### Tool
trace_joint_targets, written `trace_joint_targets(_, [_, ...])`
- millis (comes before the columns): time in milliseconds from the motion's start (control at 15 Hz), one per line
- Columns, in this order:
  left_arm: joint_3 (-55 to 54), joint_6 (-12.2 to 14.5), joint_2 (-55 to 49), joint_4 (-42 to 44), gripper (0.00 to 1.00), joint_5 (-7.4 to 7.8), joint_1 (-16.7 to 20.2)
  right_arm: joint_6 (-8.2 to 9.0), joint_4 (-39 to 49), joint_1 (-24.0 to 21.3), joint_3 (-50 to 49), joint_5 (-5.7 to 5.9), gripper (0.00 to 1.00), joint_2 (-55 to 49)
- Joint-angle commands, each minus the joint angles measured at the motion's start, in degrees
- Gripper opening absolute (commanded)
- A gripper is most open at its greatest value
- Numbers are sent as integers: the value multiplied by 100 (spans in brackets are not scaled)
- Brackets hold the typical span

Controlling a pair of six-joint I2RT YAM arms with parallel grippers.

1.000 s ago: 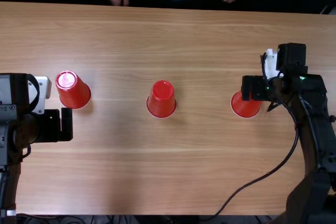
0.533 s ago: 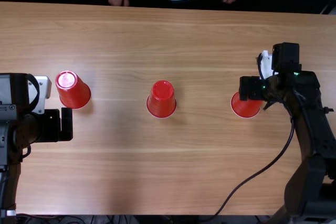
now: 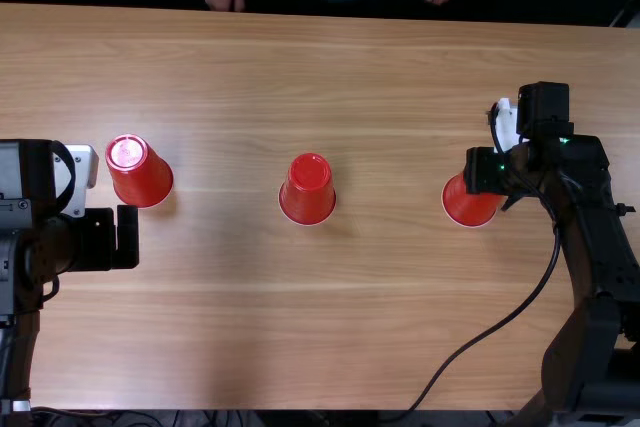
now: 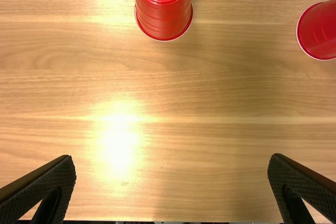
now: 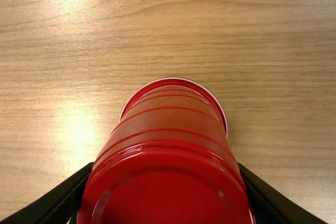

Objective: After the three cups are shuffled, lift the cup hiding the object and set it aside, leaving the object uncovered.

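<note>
We see the right gripper (image 3: 482, 173) at centre right of the top view, its fingers clamped on either side of the right-hand upturned red plastic cup (image 3: 467, 205). The middle red cup (image 3: 308, 189) stands mid-frame and the left red cup (image 3: 138, 171) at centre left. Just below that one, the left gripper (image 4: 169, 163) gapes wide, holding nothing, over the light brown wooden table (image 3: 320, 67).

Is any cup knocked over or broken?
No. The left cup, middle cup and right cup all sit upside down in a row, unbroken. The right end effector grips the right cup; nothing looks odd.
</note>
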Motion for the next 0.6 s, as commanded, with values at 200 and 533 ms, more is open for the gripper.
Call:
trace_joint_targets(200, [164, -25, 21, 12, 100, 82, -17, 385, -24, 65, 193, -95, 25, -790])
trace_joint_targets(533, [103, -15, -6, 12, 100, 82, -17, 395, -287, 12, 167, -95, 25, -1502])
